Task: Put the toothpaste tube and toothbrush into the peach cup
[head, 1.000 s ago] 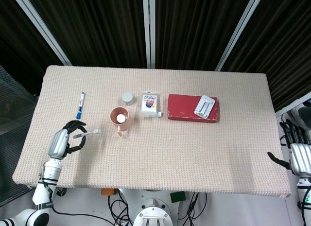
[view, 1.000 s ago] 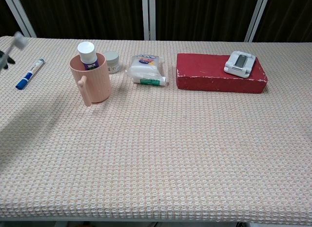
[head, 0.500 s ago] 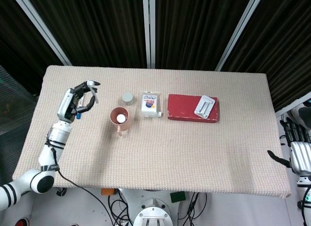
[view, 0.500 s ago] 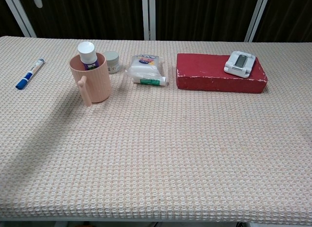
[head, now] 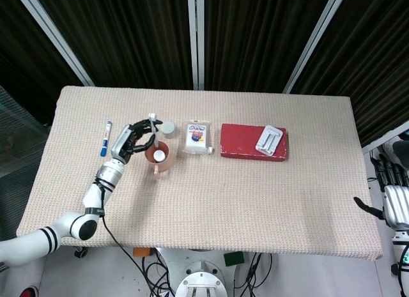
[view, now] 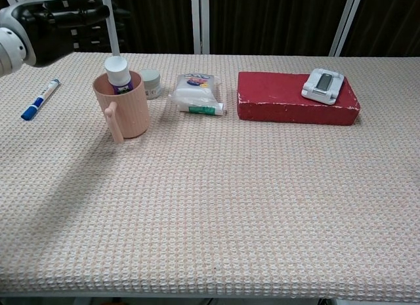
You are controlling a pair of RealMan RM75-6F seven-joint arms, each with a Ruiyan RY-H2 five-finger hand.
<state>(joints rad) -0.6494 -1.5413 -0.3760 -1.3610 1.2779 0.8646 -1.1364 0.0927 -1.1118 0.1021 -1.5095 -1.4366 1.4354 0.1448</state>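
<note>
Dark ribbed curtains with pale metal uprights stand behind a table point(head: 211, 201) covered in beige waffle-weave cloth. In the chest view the left hand point(head: 135, 141) is cut off by the top-left corner, and its fingers show only as dark bars. The toothbrush point(head: 153, 122) is a thin white stick rising from that hand; its bristles are too small to make out. The hand grips the toothbrush just above and left of the peach cup point(view: 123, 105), which stands upright in the left half of the table with its handle toward the near edge. The toothpaste tube point(view: 117, 72) already stands in the cup, white cap up, its body mostly hidden by the cup wall. The right hand point(head: 394, 198) hangs off the table's right edge, fingers apart and empty, partly cropped by the frame. A blue marker point(view: 40, 99) lies near the left edge. A small grey jar point(view: 151, 82) sits just behind the cup, with a tissue packet point(view: 197, 94) beside it. A white device point(view: 322, 85) rests on a red block point(view: 295, 99). The near half of the table is open.
</note>
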